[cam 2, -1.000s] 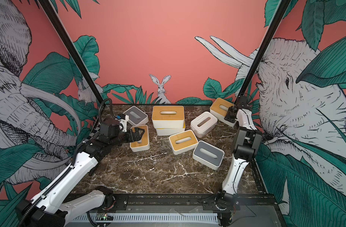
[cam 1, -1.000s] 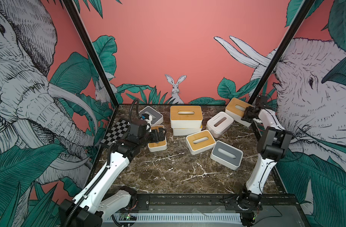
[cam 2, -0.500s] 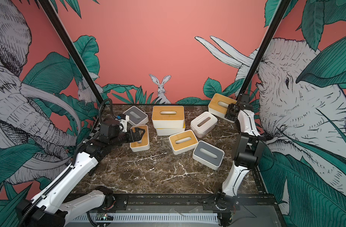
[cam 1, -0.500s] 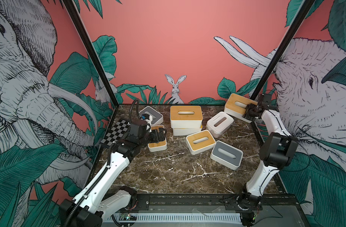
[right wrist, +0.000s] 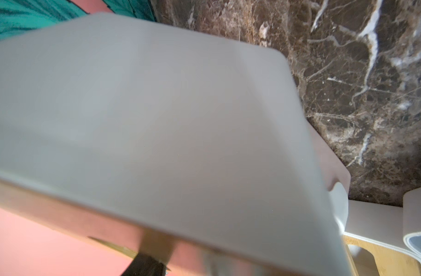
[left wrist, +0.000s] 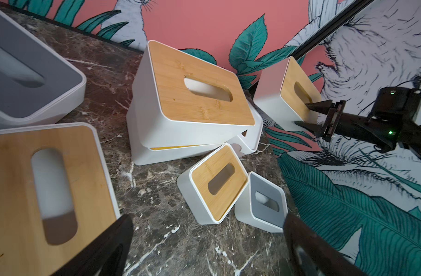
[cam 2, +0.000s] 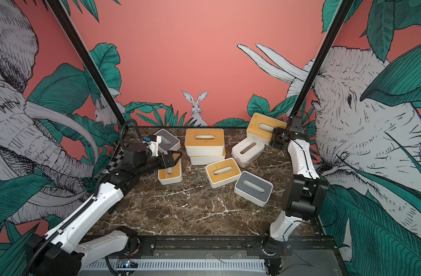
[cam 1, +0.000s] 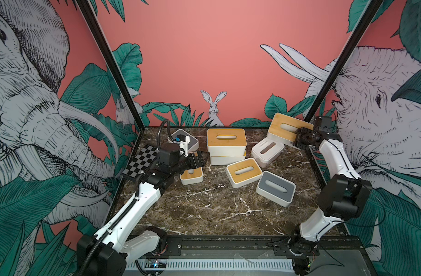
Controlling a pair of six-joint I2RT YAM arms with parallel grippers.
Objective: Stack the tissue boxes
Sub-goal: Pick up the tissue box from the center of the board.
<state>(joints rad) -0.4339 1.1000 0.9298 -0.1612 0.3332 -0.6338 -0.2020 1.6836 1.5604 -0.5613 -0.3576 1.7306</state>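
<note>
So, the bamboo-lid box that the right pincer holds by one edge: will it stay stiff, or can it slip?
Probably stiff: the bamboo-lid box shows no bending though the right pincer grips only one edge. Likely light, since that small grip carries it tilted above the table. Its smooth white wall may slip in the grip.

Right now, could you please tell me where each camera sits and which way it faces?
Top views: high at the front, looking down and back over the marble table; left arm with left gripper open, right arm with right gripper shut on the held bamboo-lid box.
Left wrist: on the left arm, facing across the table toward the right arm; own fingertips show.
Right wrist: on the right arm, against that box's white side; one dark fingertip shows.
Shared: all show that box.
</note>
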